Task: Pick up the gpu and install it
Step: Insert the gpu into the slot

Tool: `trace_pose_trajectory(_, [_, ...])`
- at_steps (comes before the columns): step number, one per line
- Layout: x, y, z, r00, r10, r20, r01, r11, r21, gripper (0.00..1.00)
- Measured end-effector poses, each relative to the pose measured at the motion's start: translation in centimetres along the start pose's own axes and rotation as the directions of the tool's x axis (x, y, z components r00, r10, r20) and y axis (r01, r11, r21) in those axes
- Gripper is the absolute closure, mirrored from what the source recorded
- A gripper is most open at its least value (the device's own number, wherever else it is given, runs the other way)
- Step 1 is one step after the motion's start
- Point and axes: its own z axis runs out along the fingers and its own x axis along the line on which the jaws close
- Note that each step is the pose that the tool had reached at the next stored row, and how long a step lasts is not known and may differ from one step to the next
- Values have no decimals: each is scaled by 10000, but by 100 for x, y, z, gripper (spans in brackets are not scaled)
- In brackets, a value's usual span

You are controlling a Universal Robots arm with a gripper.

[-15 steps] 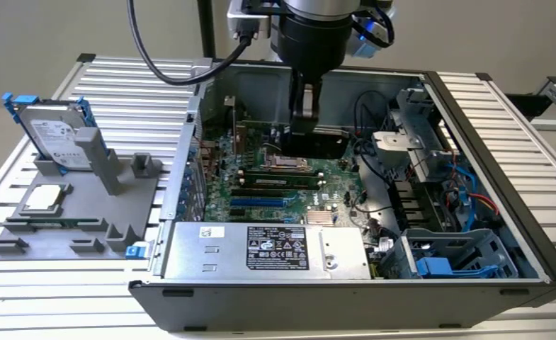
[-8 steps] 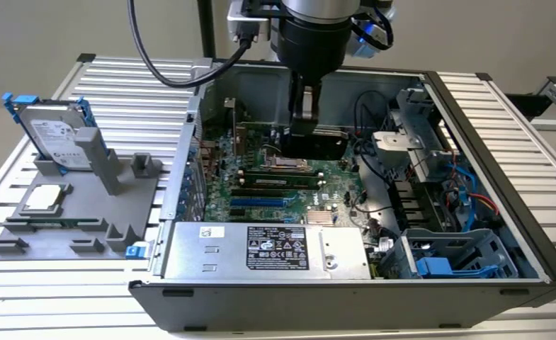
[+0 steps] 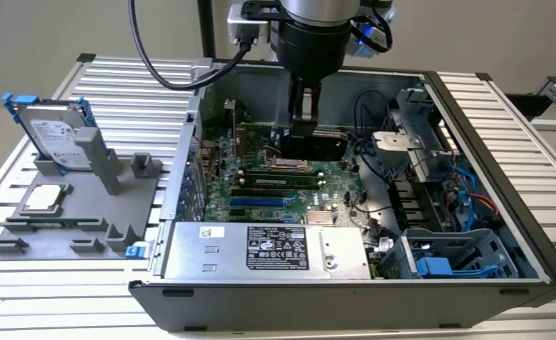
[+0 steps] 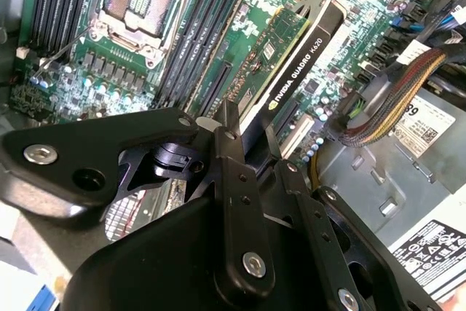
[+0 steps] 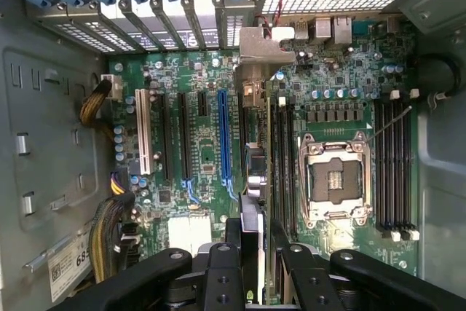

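The gpu (image 3: pixel 317 146) hangs inside the open computer case, over the green motherboard (image 3: pixel 258 195). My gripper (image 3: pixel 303 129) comes down from above and is shut on its top edge. In the second wrist view the gpu (image 4: pixel 293 71) shows its black shroud edge and green board face, tilted above the slots, with the gripper (image 4: pixel 250 125) clamped on it. In the first wrist view the gpu (image 5: pixel 253 172) is seen edge-on between the long blue slot (image 5: pixel 224 136) and the memory slots, its silver bracket (image 5: pixel 256 45) toward the rear slot openings, gripper (image 5: pixel 253 232) around it.
A silver hard drive with blue rails (image 3: pixel 56 134) and a processor (image 3: pixel 46 200) sit on a grey fixture at the exterior view's left. In the case are the power supply (image 3: pixel 268 249), the empty processor socket (image 5: pixel 333 180), cable bundles (image 4: pixel 378 118) and a blue drive cage (image 3: pixel 447 262).
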Motion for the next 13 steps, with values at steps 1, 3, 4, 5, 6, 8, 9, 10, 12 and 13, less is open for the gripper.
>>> trace_pose_trajectory(1, [0, 0, 0, 10000, 0, -1, 0, 10000, 0, 100])
trace_pose_trajectory(3, [0, 0, 1, 10000, 0, -1, 0, 10000, 0, 100])
trace_pose_trajectory(4, [0, 0, 2, 10000, 0, 1, 0, 10000, 0, 100])
trace_pose_trajectory(5, [0, 0, 5, 10000, 0, 2, 0, 10000, 1, 100])
trace_pose_trajectory(6, [0, 0, 8, 10000, 0, 3, 0, 10000, 1, 100])
trace_pose_trajectory(8, [0, 0, 14, 10000, 0, 0, 0, 10000, 0, 100])
trace_pose_trajectory(9, [0, 0, 18, 10000, 0, -1, 0, 10000, 0, 100])
trace_pose_trajectory(10, [0, 0, 21, 10000, 0, -2, 0, 10000, 0, 100])
trace_pose_trajectory(12, [1, 0, 29, 10000, 1, -6, -1, 10000, 1, 100])
trace_pose_trajectory(13, [1, 0, 33, 10000, 1, -7, -1, 10000, 1, 100])
